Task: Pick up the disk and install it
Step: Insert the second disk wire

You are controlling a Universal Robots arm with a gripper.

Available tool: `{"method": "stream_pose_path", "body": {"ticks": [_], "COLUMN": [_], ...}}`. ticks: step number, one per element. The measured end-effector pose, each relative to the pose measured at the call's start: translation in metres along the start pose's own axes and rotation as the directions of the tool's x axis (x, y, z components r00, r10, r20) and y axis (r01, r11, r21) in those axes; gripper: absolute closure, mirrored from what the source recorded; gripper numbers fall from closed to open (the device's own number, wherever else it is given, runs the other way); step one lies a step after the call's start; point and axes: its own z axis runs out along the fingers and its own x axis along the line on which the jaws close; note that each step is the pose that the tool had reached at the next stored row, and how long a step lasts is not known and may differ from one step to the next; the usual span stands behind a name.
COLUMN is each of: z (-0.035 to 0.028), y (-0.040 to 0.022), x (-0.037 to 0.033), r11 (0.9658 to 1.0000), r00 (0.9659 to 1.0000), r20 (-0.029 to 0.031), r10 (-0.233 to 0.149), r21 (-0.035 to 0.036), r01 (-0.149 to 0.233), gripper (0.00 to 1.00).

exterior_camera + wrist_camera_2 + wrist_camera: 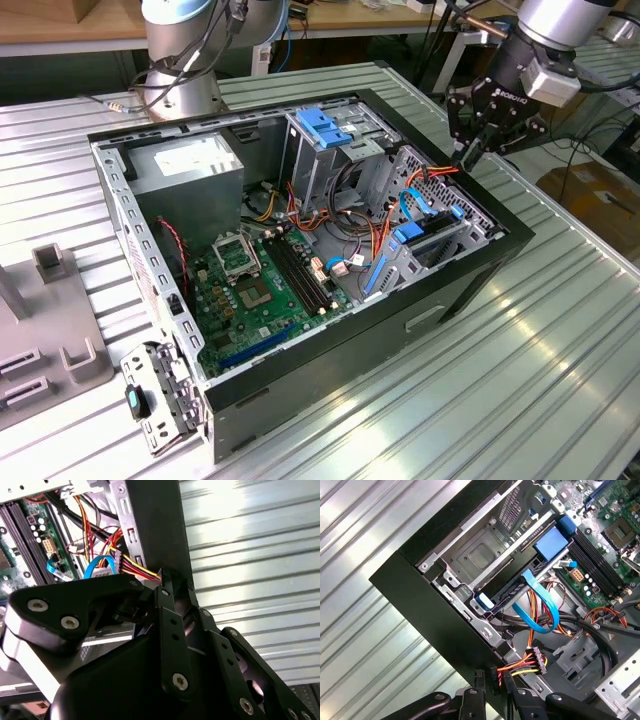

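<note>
Exterior view, table: a ribbed silver metal table (pixel 540 380) carries an open black rectangular computer case (pixel 400 335) with a green motherboard (pixel 255 295) on its floor.
Exterior view, pincer: the black two-fingered pincer (pixel 468 155) hangs at the case's rim on the exterior view's right, with its tips down among orange wires.
Second wrist view, pincer: the fingers meet (pixel 164 577) where red and yellow wires end, close against the black case wall.
First wrist view, pincer: it is clenched (pixel 492 679) on a small black plastic plug (pixel 492 672) at the end of a red, yellow and orange wire bundle (pixel 520 667).
First wrist view, disk: the flat grey-metal disk (pixel 482 555) appears seated in the metal bay just inside the case wall, apart from the pincer; a blue flat ribbon cable (pixel 540 615) loops between them.
</note>
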Motion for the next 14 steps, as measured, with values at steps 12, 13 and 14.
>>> {"method": "stream_pose_path", "body": {"ticks": [12,13,14], "z": [0.0005,0.0006,0.0006], "y": [0.0007,0.0007,0.0007], "x": [-0.0008,-0.0008,-0.0008], "r11": [0.9988,0.9988,0.9988], "r00": [0.9988,0.9988,0.9988], "r20": [-0.0046,-0.0047,-0.0046], "r10": [-0.048,-0.049,-0.049], "r21": [-0.0086,-0.0088,-0.0088], "r01": [0.048,0.049,0.049], "gripper": [0.73,0.73,0.73]}}
